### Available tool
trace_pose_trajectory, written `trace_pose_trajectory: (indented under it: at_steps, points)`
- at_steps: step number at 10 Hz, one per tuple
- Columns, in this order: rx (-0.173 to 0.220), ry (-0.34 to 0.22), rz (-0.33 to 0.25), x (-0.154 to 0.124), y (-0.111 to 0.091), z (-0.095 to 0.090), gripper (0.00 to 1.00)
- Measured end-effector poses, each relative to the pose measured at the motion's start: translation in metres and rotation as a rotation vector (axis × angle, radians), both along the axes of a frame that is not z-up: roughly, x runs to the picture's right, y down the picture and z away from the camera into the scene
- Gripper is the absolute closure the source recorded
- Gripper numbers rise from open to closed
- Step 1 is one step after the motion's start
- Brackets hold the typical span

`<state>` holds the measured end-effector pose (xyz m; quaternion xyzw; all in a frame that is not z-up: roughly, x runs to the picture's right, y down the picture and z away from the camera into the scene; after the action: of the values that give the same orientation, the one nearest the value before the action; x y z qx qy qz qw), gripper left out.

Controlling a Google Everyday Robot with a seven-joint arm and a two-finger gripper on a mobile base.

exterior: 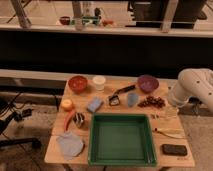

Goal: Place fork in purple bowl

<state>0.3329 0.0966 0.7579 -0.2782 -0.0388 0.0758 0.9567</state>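
Hanging over the right side of the wooden table (105, 112), the white arm (195, 87) bends down from the right edge of the frame, and the gripper (170, 111) sits at its lower end, well above the tabletop at mid-right. Whether the gripper is open or closed cannot be told. The fork (157, 116) shows only as a thin, faint silvery sliver lying on the wood just to the left of the gripper, below a cluster of dark red fruit (151, 102) and above the right corner of the green tray (122, 155); I cannot tell if the gripper touches it. The purple bowl (147, 82) stands at the back of the table, upper right of centre, well above the fork in the frame, and what shows of its inside looks bare. Further left along the back row are a white cup (99, 81) and a red-orange bowl (77, 83). A black-handled utensil (121, 94) lies slanted between the cup and the purple bowl, with a grey-blue cup (132, 99) just beside it. A cream-yellow-handled utensil (167, 132) lies near the tray's right wall, and a black block (174, 149) rests below it. On the left side are a blue sponge (94, 104), an orange fruit (67, 104), a red pepper (69, 120) and a grey cloth (70, 145).
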Motion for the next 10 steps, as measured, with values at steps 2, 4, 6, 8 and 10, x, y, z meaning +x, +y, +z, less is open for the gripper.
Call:
trace_pose_trajectory:
  at_steps: [2, 4, 6, 8, 10]
  points:
    - [-0.001, 0.000, 0.000, 0.000, 0.000, 0.000, 0.20]
    - [-0.003, 0.001, 0.006, 0.003, 0.004, 0.005, 0.20]
    - [0.005, 0.004, 0.015, 0.007, 0.009, 0.014, 0.20]
    - [0.018, 0.013, 0.024, 0.013, 0.009, 0.015, 0.20]
    - [0.022, 0.018, 0.025, 0.016, 0.011, 0.018, 0.20]
